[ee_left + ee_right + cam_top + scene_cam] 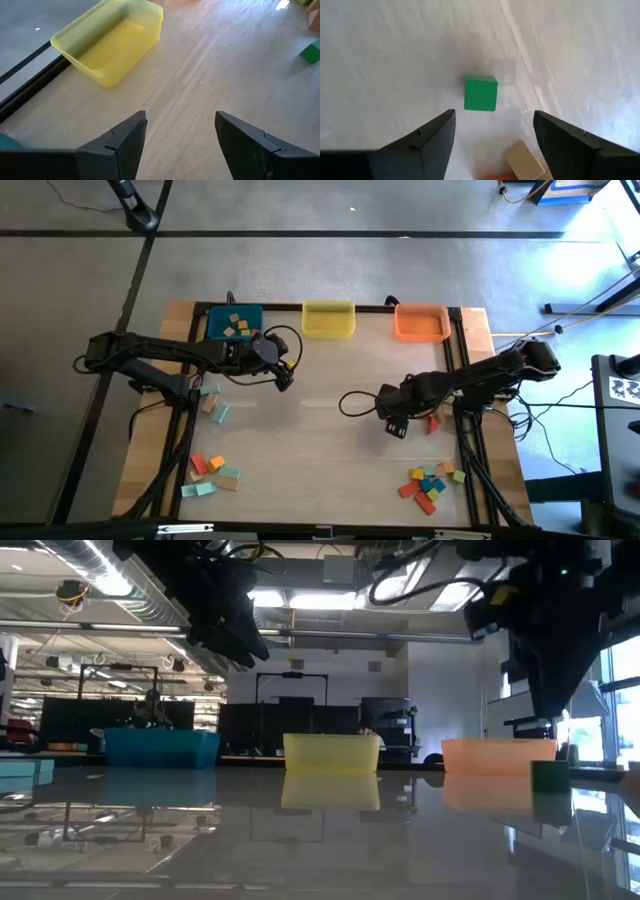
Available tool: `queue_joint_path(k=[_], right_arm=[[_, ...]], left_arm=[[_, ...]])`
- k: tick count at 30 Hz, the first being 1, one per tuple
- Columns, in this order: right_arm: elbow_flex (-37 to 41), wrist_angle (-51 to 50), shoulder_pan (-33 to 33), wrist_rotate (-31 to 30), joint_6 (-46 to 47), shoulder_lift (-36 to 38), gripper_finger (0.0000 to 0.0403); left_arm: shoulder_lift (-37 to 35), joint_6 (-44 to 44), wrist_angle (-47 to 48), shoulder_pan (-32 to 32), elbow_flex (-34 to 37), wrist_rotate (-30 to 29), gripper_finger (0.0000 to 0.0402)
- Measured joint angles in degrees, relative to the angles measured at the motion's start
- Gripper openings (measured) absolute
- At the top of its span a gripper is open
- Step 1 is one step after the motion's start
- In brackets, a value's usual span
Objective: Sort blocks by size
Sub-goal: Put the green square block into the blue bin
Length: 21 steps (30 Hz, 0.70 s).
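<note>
My right gripper hangs open over the table's right half, fingers pointing down. Below it a green cube rests flat on the table, clear of both fingers, with a tan block close by. My left gripper stands open in the air near the blue bin, which holds a few blocks. Nothing lies between its fingers in the left wrist view. More blocks lie in loose groups at the near left, the left and the near right.
The yellow bin and the orange bin stand beside the blue one along the far edge. A red block lies next to my right gripper. A black frame borders the table. The table's middle is bare and pale.
</note>
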State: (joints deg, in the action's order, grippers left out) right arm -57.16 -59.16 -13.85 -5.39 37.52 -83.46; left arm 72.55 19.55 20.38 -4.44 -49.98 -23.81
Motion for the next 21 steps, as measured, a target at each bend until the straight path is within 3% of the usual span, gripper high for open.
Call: queue_joint_path(k=[9,21], right_arm=[[8.66,9.84,0.0,0.88,1.05,-0.04,0.0266],[9.76,15.62,0.0,-3.06,-1.64,-0.04,0.0266]], left_arm=[[0.0,-0.42,0.0,0.37,0.0,0.02,0.0223],[0.0,-0.23,-0.02,0.35,0.0,0.0,0.0224]])
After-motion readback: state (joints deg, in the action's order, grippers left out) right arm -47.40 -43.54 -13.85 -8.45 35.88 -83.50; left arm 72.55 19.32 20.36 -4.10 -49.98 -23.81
